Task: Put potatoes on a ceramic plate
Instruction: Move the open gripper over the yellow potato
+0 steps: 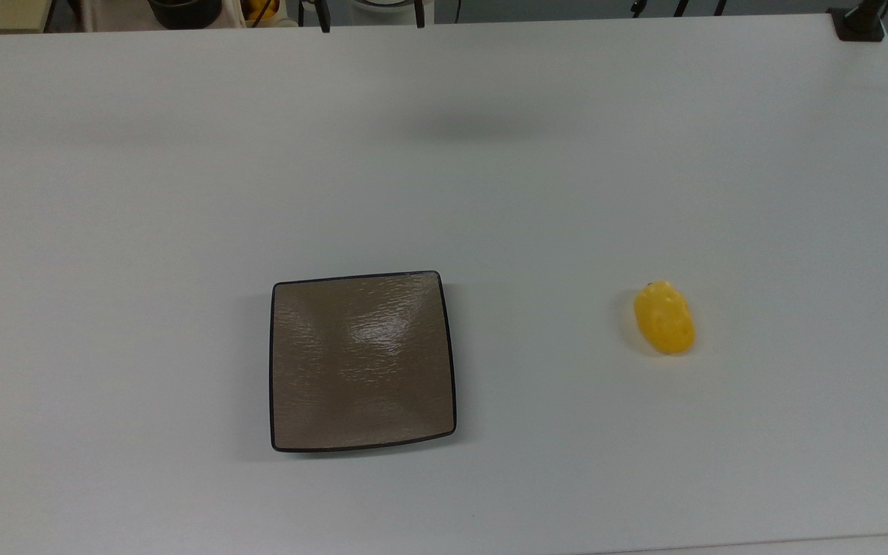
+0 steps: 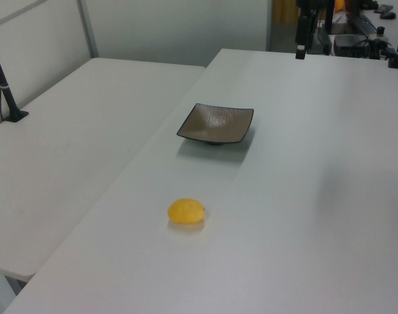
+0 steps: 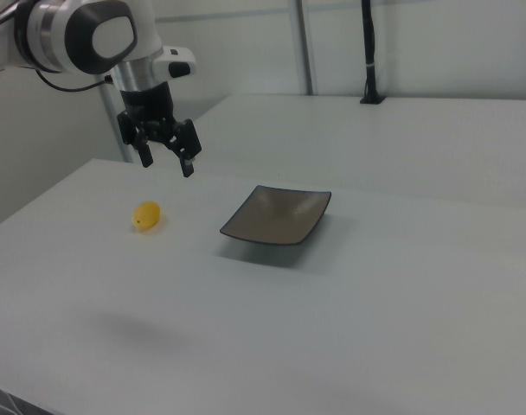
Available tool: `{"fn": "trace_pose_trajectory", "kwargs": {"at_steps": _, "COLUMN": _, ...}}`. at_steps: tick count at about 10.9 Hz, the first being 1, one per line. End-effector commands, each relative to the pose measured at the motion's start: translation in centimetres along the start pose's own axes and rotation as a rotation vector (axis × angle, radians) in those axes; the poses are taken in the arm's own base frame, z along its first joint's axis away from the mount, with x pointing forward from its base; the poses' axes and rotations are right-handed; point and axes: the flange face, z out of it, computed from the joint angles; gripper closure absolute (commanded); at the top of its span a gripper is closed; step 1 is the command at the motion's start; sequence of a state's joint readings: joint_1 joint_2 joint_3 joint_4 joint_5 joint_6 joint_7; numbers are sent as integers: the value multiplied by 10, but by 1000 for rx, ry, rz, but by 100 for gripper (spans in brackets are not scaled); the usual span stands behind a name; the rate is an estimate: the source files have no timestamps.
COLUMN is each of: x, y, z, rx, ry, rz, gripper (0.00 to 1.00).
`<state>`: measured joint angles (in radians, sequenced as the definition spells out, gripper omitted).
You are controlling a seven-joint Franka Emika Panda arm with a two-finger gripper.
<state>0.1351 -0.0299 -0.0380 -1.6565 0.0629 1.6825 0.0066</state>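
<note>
Progress: not begun | yellow potato (image 1: 664,317) lying on white desk (image 1: 536,193), well apart from empty square ceramic plate (image 1: 362,360), toward the top view's right | jaws (image 3: 166,160) spread wide, holding nothing, raised above desk | remaining: grasp, carry, place.

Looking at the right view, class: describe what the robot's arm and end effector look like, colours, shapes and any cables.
The arm is glossy white with rounded, bulbous joints, a grey cap on one joint and a silver band near it. A thin dark cable trails from it at the right view's left edge. The end effector is black, with two short fingers under a boxy black body and a white mounting piece.
</note>
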Motion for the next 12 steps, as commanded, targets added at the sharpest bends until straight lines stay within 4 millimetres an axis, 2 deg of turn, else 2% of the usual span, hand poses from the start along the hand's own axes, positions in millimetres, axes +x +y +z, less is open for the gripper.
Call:
{"fn": "trace_pose_trajectory", "kwargs": {"at_steps": 1, "x": 9, "y": -13, "z": 3, "rx": 16, "ry": 50, "rz": -32, "gripper": 0}}
{"fn": "trace_pose_trajectory", "kwargs": {"at_steps": 9, "x": 12, "y": -16, "z": 6, "rx": 28, "ry": 45, "rz": -36, "gripper": 0}}
{"fn": "trace_pose_trajectory", "kwargs": {"at_steps": 11, "x": 14, "y": -34, "z": 15, "rx": 31, "ry": 30, "rz": -62, "gripper": 0}}
{"fn": "trace_pose_trajectory", "kwargs": {"at_steps": 12, "x": 18, "y": -37, "z": 24, "rx": 35, "ry": 15, "rz": -59, "gripper": 0}}
